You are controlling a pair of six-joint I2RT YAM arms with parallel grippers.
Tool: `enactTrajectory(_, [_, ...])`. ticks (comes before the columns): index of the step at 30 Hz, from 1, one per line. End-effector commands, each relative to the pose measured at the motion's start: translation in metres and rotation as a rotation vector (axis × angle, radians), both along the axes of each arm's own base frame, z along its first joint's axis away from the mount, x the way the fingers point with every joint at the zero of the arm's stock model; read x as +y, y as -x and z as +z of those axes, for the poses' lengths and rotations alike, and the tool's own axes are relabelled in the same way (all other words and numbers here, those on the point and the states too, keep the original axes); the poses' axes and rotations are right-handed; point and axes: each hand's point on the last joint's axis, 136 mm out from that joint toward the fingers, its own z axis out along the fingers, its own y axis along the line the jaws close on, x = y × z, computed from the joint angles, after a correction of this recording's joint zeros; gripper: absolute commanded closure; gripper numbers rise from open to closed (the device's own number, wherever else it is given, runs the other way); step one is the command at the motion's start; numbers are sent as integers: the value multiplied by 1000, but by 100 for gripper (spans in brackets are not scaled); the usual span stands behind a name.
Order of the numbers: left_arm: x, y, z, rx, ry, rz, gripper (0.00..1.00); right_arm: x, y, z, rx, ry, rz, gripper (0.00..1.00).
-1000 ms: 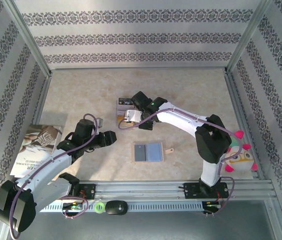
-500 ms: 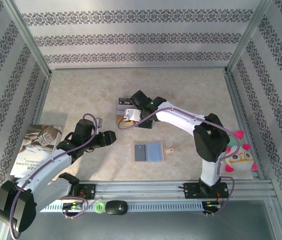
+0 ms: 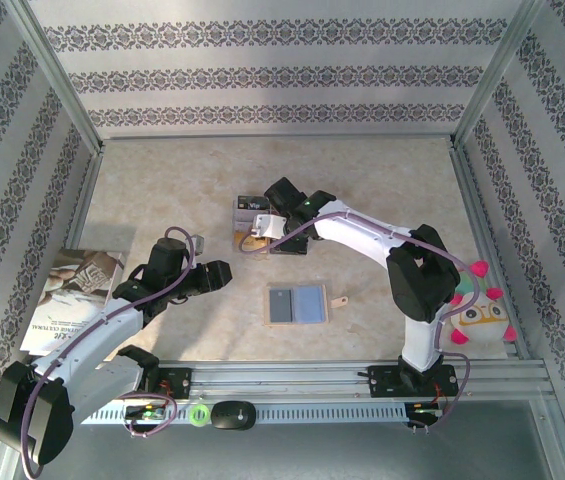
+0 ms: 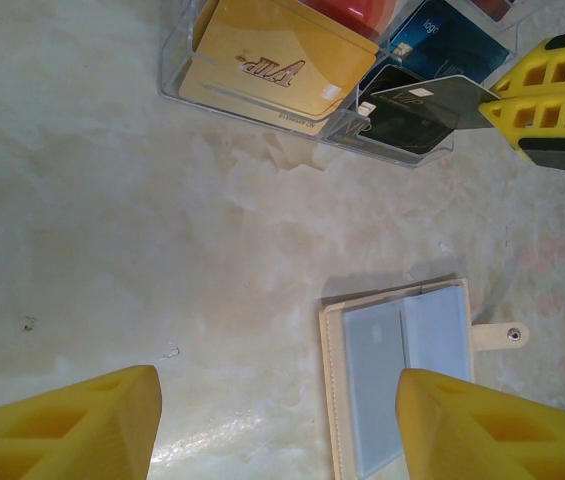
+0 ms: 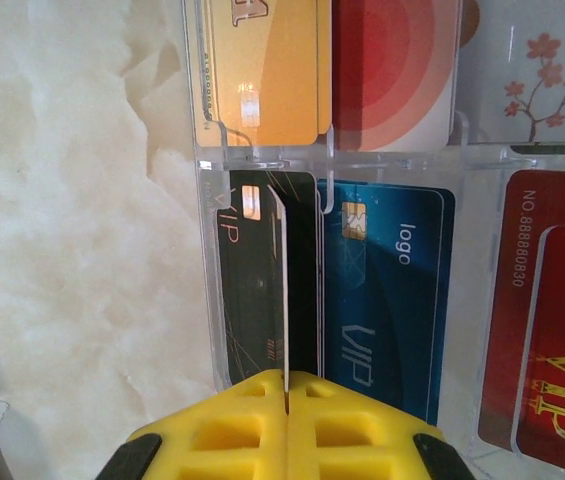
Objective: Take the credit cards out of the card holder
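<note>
Right wrist view first: the right pincer (image 5: 285,405) was clamped tight on a thin grey card (image 5: 285,290), seen edge-on and poking straight up the middle of the frame. Under it sat the clear plastic compartment tray (image 5: 202,270). A black card (image 5: 245,300) lay directly beneath the held one and a dark blue card (image 5: 387,300) just to its right. Across the top row were a gold card (image 5: 262,70), a red card with rings (image 5: 392,70) and a white blossom-print card (image 5: 542,80).

In the left wrist view, the same grey card came in from the upper right, tilted, with its free end over the tray's near compartment.

The left pincer (image 3: 219,276) hung with its yellow fingers (image 4: 62,435) spread well apart over the pale marbled desk (image 3: 162,190).

And the task's thing: the small tan folding card holder (image 3: 297,304) lay open and flat at lower centre of the top view. Its grey-blue inner panels faced up and its strap tab pointed right. It sat below the tray, apart from it, and to the right of the left pincer. Neither pincer touched it.
</note>
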Motion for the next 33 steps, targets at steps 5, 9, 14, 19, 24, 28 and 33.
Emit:
enactTrajectory(5, [1, 0, 1, -4, 18, 0, 37, 1, -9, -6, 7, -10, -15, 100])
enactTrajectory(9, [1, 1, 1, -3, 18, -2, 36, 0, -11, -8, 1, -13, -30, 100])
enactTrajectory(14, [1, 1, 1, -2, 20, -4, 37, 0, -15, -11, -10, -17, -47, 96])
enactTrajectory(19, [1, 2, 0, 0, 20, -3, 37, 1, -20, -8, -34, -33, -63, 91])
enactTrajectory(24, [1, 3, 0, -1, 23, -5, 37, 0, -26, -6, -65, -27, -72, 90])
enactTrajectory(28, [2, 4, 1, -3, 23, -3, 37, -3, -26, -7, -60, -24, -73, 90])
enactTrajectory(33, [3, 5, 1, -1, 18, -1, 37, -9, -25, -7, -52, -22, -76, 90])
